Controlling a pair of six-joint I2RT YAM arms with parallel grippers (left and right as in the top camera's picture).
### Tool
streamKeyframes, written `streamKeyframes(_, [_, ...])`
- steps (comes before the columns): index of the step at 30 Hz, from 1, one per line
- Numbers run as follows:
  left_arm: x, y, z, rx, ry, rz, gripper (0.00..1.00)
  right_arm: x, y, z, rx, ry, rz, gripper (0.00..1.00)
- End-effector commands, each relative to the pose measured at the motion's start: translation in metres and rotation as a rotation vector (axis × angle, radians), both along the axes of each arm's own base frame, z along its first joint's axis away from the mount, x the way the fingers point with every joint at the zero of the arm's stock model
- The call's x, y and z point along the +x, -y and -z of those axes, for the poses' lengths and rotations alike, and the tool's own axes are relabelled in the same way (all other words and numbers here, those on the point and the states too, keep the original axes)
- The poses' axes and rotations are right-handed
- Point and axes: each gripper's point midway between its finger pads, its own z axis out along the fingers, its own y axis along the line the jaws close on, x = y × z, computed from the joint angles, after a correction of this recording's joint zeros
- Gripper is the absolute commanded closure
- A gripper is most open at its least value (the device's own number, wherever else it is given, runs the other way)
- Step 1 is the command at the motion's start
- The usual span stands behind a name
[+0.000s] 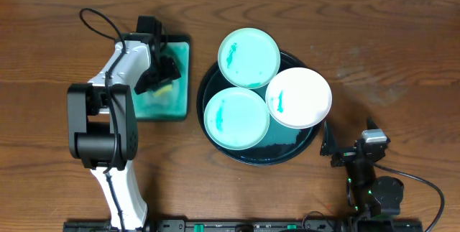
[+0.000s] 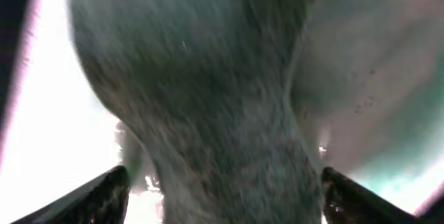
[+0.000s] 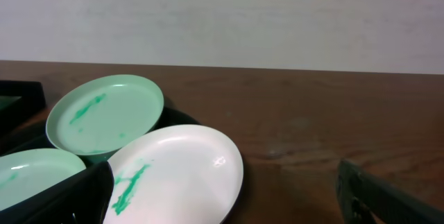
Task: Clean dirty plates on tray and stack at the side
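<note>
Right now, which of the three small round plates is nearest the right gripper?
The white round plate at the black-rimmed tray's right edge; both mint-green plates lie farther left.

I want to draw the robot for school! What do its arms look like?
The left arm has white shells, chunky black joints and a looping black cable. The right arm is mostly black with tiny green lights and a trailing black cable. The left end effector and right end effector are black.
</note>
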Motion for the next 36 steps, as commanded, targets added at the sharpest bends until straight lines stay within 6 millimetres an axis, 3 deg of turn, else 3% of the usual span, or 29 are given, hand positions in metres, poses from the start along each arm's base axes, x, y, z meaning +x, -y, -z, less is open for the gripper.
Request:
streamKeyframes(1, [0.004,-0.023,0.001,0.124,0.019,-0.023,0.12,0.000,0.000,0.001,-0.015,0.000,0.000,0.01])
streamKeyframes(12, [0.042,-0.030,-0.008,0.145,0.174,0.019,0.13,0.000,0.000,0.001,-0.015,0.000,0.000,0.01])
streamKeyframes(18, [0.043,-0.037,-0.004,0.146,0.173,0.003,0.18,0.000,0.000,0.001,-0.015,0.000,0.000,0.01])
streamKeyframes(24, [0.043,-0.036,0.018,0.131,0.144,0.001,0.20,0.000,0.000,0.001,-0.015,0.000,0.000,0.01])
streamKeyframes(27, [0.048,-0.035,0.017,0.126,0.167,0.001,0.35,0.000,0.000,0.001,-0.015,0.000,0.000,0.01])
streamKeyframes(30, [0.052,-0.032,0.017,0.109,0.184,0.004,0.61,0.000,0.000,0.001,-0.015,0.000,0.000,0.01])
streamKeyframes(32, [0.052,-0.032,0.017,0.109,0.184,0.004,0.93,0.000,0.000,0.001,-0.015,0.000,0.000,0.01])
streamKeyframes(36, [0.052,-0.032,0.017,0.109,0.181,0.004,0.93,0.000,0.000,0.001,-0.015,0.000,0.000,0.01])
